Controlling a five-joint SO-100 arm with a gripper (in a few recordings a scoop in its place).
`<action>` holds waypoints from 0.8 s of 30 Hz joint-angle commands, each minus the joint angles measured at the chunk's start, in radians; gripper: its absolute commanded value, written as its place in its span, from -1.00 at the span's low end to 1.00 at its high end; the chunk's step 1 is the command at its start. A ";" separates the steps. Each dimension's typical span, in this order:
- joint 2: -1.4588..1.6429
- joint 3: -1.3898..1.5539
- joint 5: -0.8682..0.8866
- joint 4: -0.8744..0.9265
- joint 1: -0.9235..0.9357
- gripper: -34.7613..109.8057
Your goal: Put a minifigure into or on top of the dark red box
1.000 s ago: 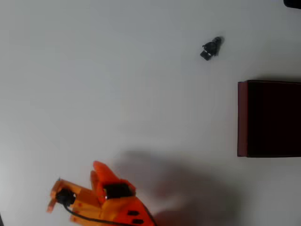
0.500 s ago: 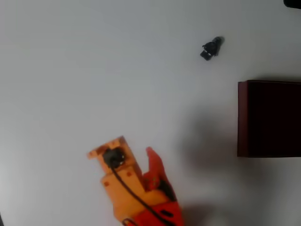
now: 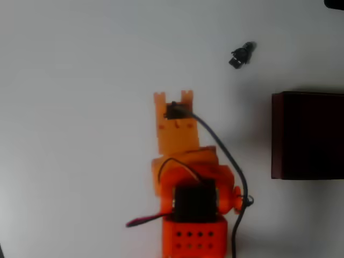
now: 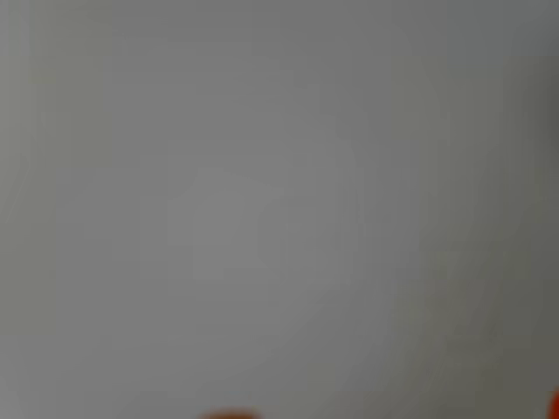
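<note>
Orange arm [image 3: 183, 161], dark red box [image 3: 277, 134], black minifigure [image 3: 241, 54].

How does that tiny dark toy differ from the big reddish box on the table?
The minifigure is far smaller than the dark red box. The minifigure is black and dark grey all over; the box has maroon walls and a near-black inside. The minifigure lies at a slant in the overhead view; the box sits square, cut by the right edge. Both rest on the white table, apart from each other.
</note>
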 commanded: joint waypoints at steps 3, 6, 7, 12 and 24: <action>-0.153 -0.144 0.100 0.005 0.031 -0.27; -0.316 -0.298 0.109 0.057 0.035 -0.28; -0.365 -0.348 0.092 0.066 0.041 -0.28; -0.508 -0.495 0.097 0.100 0.074 -0.28; -0.927 -1.068 0.161 0.324 0.209 -0.26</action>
